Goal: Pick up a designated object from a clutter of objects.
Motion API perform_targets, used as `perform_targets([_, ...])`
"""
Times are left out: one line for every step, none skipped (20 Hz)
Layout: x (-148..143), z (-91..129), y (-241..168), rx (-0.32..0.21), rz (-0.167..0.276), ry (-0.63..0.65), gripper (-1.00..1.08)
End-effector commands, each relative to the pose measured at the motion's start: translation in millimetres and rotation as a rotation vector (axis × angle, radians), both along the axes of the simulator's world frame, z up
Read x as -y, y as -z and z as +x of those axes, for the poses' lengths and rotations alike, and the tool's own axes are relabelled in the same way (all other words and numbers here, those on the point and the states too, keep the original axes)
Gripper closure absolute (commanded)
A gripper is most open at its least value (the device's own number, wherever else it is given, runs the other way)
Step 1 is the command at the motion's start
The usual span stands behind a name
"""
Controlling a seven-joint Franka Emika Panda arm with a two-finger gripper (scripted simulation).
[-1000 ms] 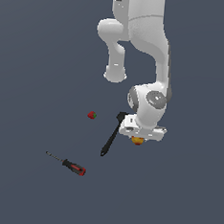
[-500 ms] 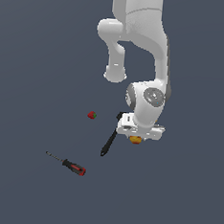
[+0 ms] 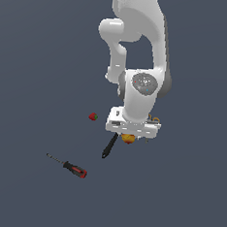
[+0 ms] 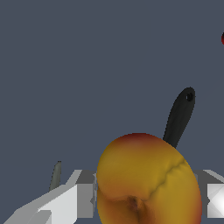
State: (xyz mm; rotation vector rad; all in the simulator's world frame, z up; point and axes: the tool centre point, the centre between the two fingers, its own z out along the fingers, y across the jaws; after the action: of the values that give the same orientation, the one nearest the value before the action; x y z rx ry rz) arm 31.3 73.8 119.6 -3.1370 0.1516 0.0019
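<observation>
Gripper (image 3: 129,136) closed on the peach-like fruit (image 4: 146,181) — wrist view shows the fruit filling the space between the fingers (image 4: 61,199), held from both sides. Fruit sits just under the hand, near the bench's middle; whether it has cleared the surface I cannot tell. Grasp looks done, lift left to confirm. Spatula (image 3: 109,146) lies just beside (handle only showing); strawberry (image 3: 93,116) and screwdriver (image 3: 68,166) lie apart, untouched

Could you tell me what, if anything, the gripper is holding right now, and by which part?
The gripper is shut on the yellow-orange fruit, its fingers pressing the fruit's opposite sides around its middle.
</observation>
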Motion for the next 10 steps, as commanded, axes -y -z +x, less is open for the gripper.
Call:
perform_targets([19,8,-24,0.001,0.001,0.0,1.08])
perform_targets([26,11,-33,0.001,0.001,0.0,1.08])
perform_targets([34,14,-43,0.001,0.001,0.0,1.08])
perform_targets([41,17,-52,0.001,0.002,0.0,1.08])
perform_targets([49,21,-62,0.001,0.002,0.0,1.08])
perform_targets([56,24,-71,0.001,0.002,0.0,1.08])
perform_targets([64,27,-81,0.001,0.002,0.0,1.08])
perform_targets([72,31,-90,0.001,0.002,0.0,1.08])
perform_targets([79,34,-100,0.001,0.002,0.0,1.08])
perform_targets([87,37,-109,0.001,0.002,0.0,1.08])
